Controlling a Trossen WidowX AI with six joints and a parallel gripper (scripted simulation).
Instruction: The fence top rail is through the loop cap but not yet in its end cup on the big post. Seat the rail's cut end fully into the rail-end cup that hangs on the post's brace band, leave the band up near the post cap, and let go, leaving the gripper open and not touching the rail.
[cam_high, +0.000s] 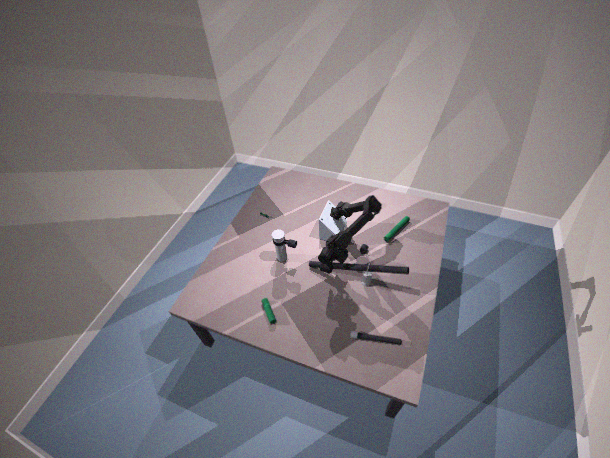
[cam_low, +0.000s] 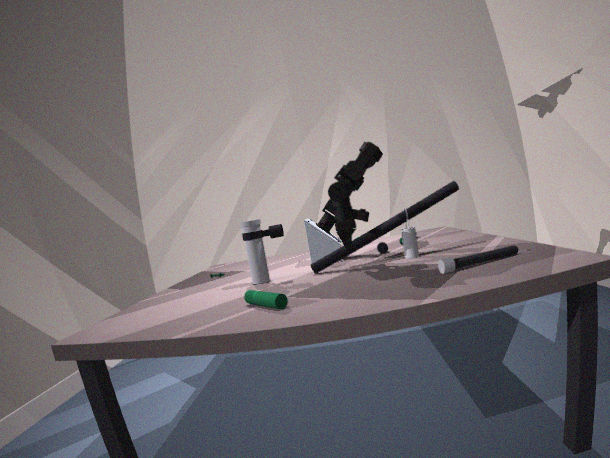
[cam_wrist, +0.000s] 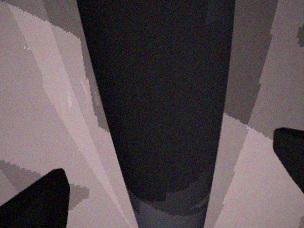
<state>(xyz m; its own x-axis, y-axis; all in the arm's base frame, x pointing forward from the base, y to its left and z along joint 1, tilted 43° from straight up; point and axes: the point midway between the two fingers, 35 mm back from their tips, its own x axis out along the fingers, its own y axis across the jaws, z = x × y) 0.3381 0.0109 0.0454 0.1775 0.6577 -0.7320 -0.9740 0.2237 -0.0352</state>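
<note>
The black top rail (cam_high: 390, 269) (cam_low: 430, 201) (cam_wrist: 160, 75) slants through the loop cap on the short grey post (cam_high: 367, 279) (cam_low: 410, 244). Its lower left end is down at the table, its right end up in the air. The big grey post (cam_high: 281, 253) (cam_low: 257, 262) stands upright to the left. Its black rail-end cup (cam_high: 291, 243) (cam_low: 276, 230) hangs on the brace band (cam_low: 254, 235) just under the white post cap (cam_high: 278, 234) and points toward the rail side, apart from the rail. My gripper (cam_high: 326, 266) (cam_low: 348, 244) (cam_wrist: 174, 160) is open and empty, its fingers either side of the rail's lower part; contact cannot be told.
A white wedge-shaped block (cam_high: 330, 225) (cam_low: 320, 245) stands behind the rail's low end. Green cylinders (cam_high: 269, 311) (cam_high: 397, 229) lie in front and behind. A dark bar with a pale end (cam_high: 377, 338) (cam_low: 485, 257) lies front right. A small black ball-like piece (cam_high: 364, 248) (cam_low: 382, 247) lies behind the rail.
</note>
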